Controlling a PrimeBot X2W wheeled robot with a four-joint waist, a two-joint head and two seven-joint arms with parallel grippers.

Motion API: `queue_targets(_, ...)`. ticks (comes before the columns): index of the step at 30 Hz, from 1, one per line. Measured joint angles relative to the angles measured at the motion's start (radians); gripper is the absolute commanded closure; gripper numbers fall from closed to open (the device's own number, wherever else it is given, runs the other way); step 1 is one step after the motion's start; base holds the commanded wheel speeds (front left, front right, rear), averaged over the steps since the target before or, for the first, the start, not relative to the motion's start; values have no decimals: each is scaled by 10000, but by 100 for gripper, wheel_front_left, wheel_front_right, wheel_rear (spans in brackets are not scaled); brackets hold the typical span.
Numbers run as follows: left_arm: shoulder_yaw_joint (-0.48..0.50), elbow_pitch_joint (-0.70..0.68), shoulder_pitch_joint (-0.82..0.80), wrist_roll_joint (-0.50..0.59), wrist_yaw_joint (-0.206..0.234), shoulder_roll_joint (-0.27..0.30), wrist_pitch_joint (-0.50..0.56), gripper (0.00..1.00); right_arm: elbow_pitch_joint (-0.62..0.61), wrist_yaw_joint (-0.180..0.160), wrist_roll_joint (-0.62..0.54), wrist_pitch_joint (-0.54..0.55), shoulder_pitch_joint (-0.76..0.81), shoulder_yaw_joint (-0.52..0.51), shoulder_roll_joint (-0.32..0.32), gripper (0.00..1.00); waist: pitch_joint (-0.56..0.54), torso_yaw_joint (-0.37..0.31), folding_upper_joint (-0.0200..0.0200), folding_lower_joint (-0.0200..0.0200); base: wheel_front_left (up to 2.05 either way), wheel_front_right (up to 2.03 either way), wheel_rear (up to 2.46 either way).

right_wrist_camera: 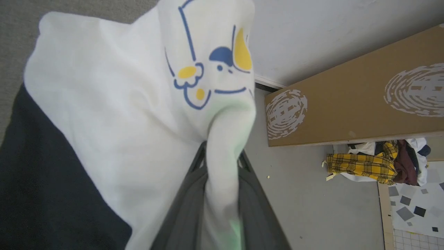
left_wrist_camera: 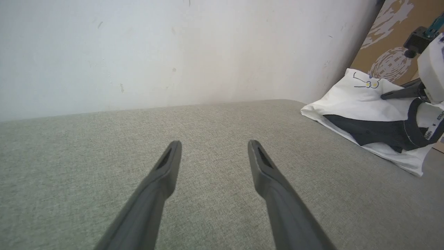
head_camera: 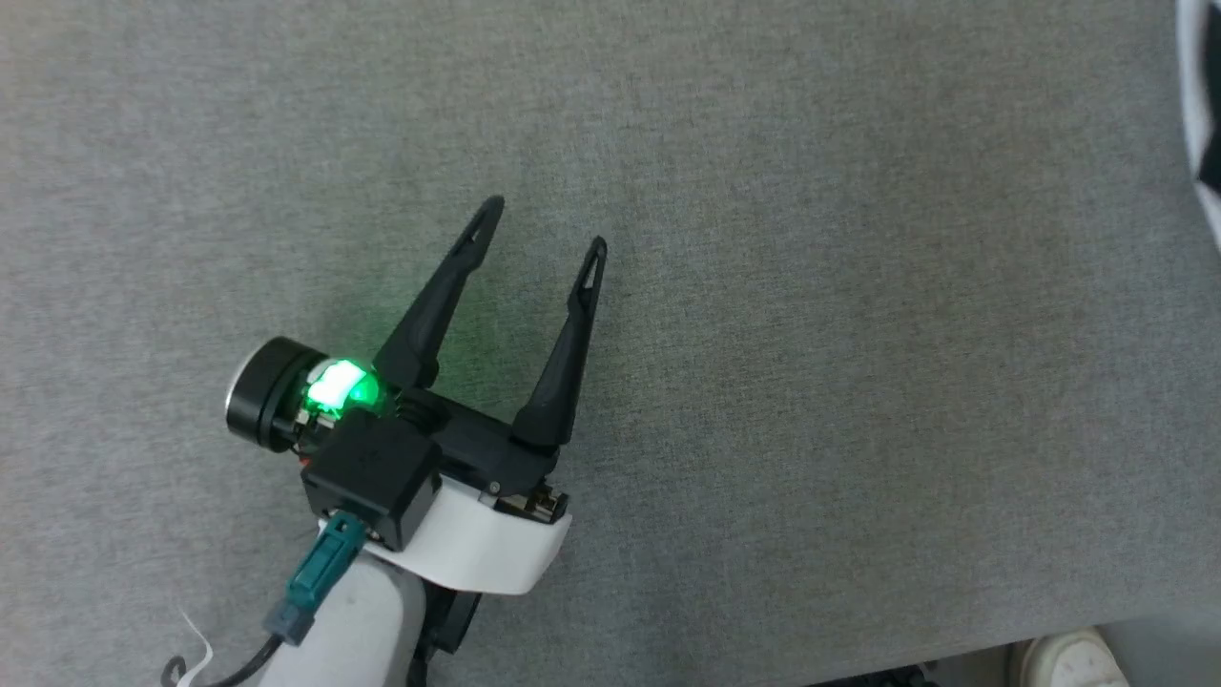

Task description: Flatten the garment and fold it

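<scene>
The garment (left_wrist_camera: 367, 114), a white shirt with black sleeves and a small blue and yellow print, lies bunched at the far right of the grey surface in the left wrist view. A sliver of the garment (head_camera: 1200, 105) shows at the head view's right edge. My right gripper (right_wrist_camera: 222, 156) is shut on a fold of the white garment (right_wrist_camera: 114, 104), which drapes over its fingers. From the left wrist view the right gripper (left_wrist_camera: 392, 94) reaches onto the cloth. My left gripper (head_camera: 544, 229) hovers open over bare grey fabric, well left of the shirt, with nothing between its fingers (left_wrist_camera: 166, 170).
A grey fabric table (head_camera: 811, 334) spans the head view, its front edge at the lower right beside a white shoe (head_camera: 1064, 663). A white wall (left_wrist_camera: 173, 52) backs the table. Brown boards (right_wrist_camera: 353, 104) and a pile of clothes (right_wrist_camera: 378, 166) lie on the floor beyond.
</scene>
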Motion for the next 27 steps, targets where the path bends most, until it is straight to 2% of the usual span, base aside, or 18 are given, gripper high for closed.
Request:
queue_targets(11, -174, -314, -215, 454, 182, 58, 17, 0, 1639, 0, -734, -1076, -673, 123, -401, 100, 482, 187, 0, -1, 0, 0, 0)
queue_targets(14, -176, -374, -216, 518, 278, 59, -17, 0, 2100, 0, -815, -1277, -885, 230, -410, 63, 502, 276, 0, -2, 0, 0, 0)
queue_targets(15, -173, -387, -216, 518, 282, 59, -21, 0, 2243, 0, -834, -1321, -939, 253, -410, 46, 499, 294, 0, -2, 0, 0, 0)
queue_targets(16, -171, -393, -216, 518, 299, 59, -40, 0, 2355, 0, -842, -1383, -990, 290, -407, 5, 487, 304, 0, -2, 0, 0, 0)
queue_targets(17, -165, -395, -216, 520, 320, 61, -96, 0, 2458, 0, -849, -1417, -1041, 322, -403, 0, 471, 311, 0, -1, 0, 0, 0)
queue_targets(27, -69, -305, -162, 464, 662, 13, -516, 0, 3118, 0, -932, -1682, -1331, 660, -401, 0, -63, 336, 0, -2, 0, 0, 0)
